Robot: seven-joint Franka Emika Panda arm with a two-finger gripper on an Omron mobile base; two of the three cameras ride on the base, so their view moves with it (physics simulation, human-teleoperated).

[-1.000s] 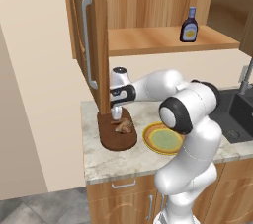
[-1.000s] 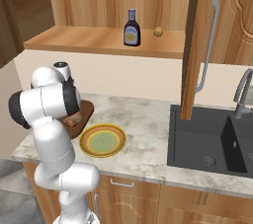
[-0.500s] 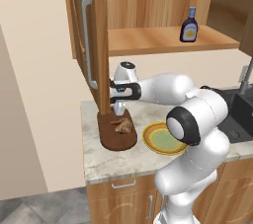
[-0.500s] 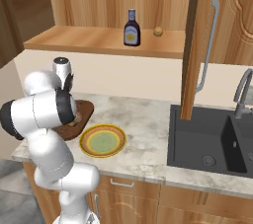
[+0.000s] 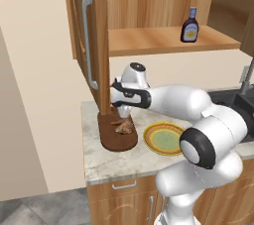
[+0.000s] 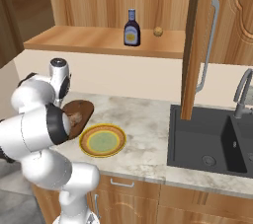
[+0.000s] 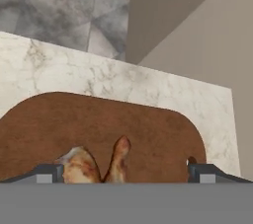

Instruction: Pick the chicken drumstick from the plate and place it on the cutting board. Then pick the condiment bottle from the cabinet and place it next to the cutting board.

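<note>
You can see the chicken drumstick (image 5: pixel 125 126) lying on the cutting board (image 5: pixel 117 136), near the bench's (image 5: pixel 110 163) left end. Your hand (image 7: pixel 126 174) hangs just above it, fingers spread wide, gripping nothing. The plate (image 5: pixel 165 139) sits just beside the board. The condiment bottle (image 5: pixel 189 25) stands on the cabinet (image 5: pixel 149 45) shelf.

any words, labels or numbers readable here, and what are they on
No text can be read.
condiment bottle on the cabinet shelf: it has a yellowish label, too small and blurred to read.
plate, cutting board, chicken drumstick: no writing visible.
</note>
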